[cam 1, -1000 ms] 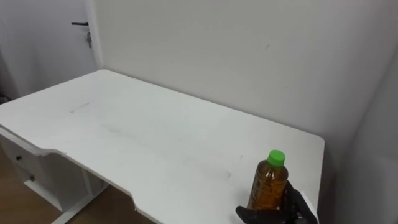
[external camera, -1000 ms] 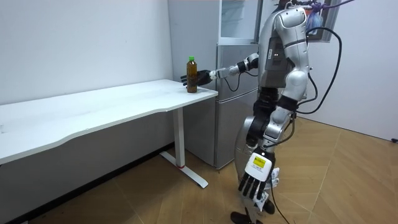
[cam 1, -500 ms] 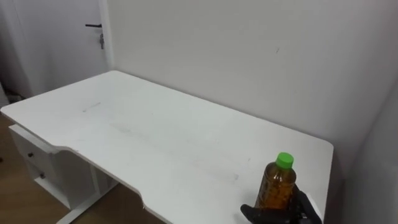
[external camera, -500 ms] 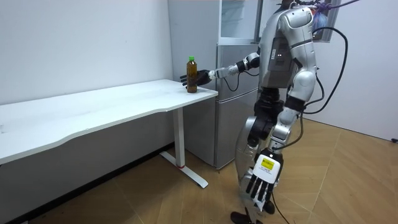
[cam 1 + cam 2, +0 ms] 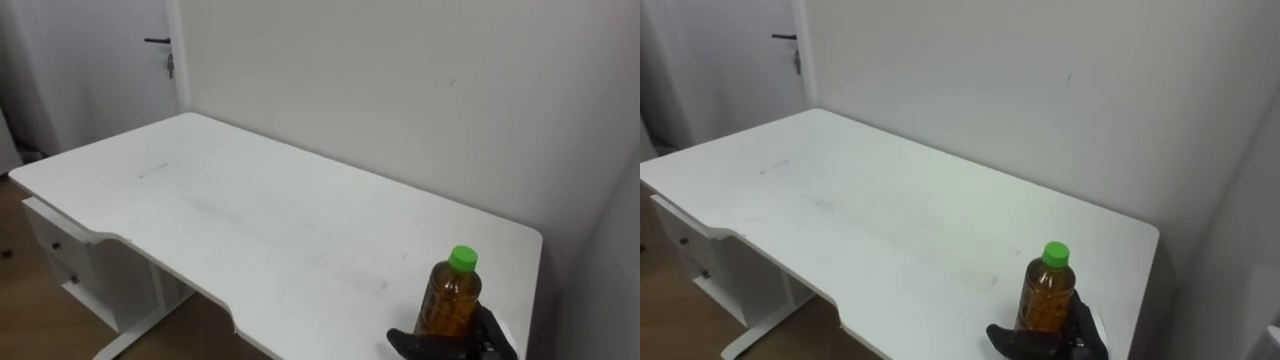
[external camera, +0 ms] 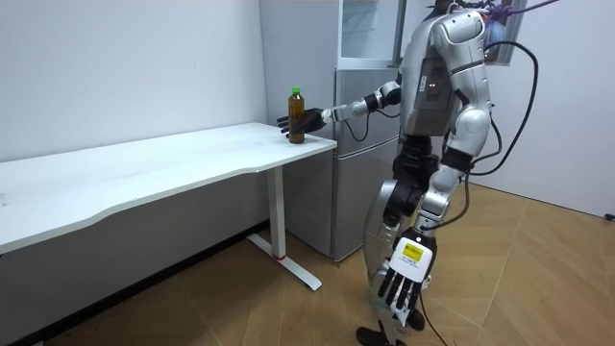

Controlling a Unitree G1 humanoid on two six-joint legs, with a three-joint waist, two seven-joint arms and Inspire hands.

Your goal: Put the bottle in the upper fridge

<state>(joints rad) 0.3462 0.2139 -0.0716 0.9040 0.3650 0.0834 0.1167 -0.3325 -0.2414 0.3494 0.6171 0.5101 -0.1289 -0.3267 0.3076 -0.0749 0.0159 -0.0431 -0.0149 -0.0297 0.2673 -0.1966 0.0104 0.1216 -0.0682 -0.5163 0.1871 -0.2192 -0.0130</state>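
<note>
Nearest, the right hand (image 5: 418, 344) has black fingers open low round the green-capped clear plastic bottle (image 5: 448, 300) of amber drink, which stands upright near the right end of the white surface (image 5: 250, 215); the left hand (image 6: 404, 286) hangs slack-fingered by the leg. Risk: grip would be low, so the bottle may tip or slip out on lift. Farther off, the tall grey fridge (image 6: 357, 125) stands just past the surface's end, upper door state unclear. Swinging round w/ arm out could knock the bottle on it.

A long white table (image 6: 144, 165) runs along a plain pale wall (image 6: 125, 67), over a wood floor (image 6: 538, 279) (drawers (image 5: 65, 255) stand under its left end). Beyond that end is a white door (image 5: 110, 70).
</note>
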